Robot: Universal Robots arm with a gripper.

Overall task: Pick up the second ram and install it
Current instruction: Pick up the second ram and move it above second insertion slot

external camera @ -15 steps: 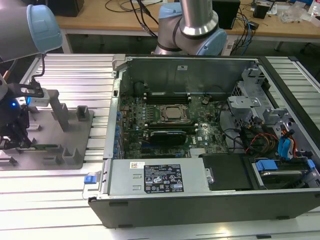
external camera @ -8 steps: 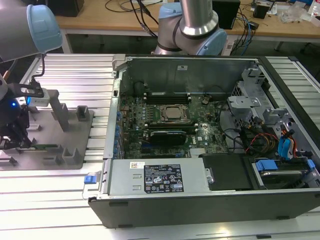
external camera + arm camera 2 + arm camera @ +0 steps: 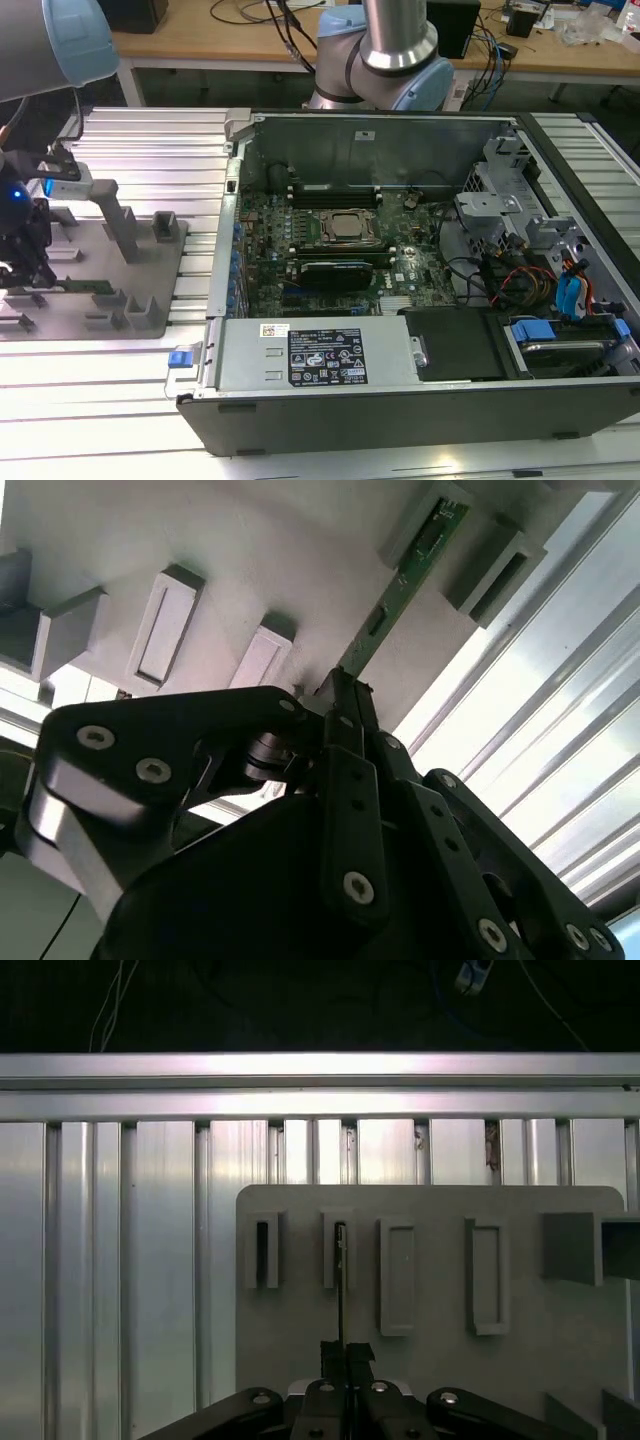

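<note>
At the exterior view's left, the claw [image 3: 25, 275] is clamped on the middle of the second ram [image 3: 400, 585], which stands on edge with one end in a slot of the grey fixture tray [image 3: 150, 262] on the ribbed table [image 3: 100, 400], well apart from the open computer case [image 3: 380, 140] holding the motherboard [image 3: 262, 235].
</note>
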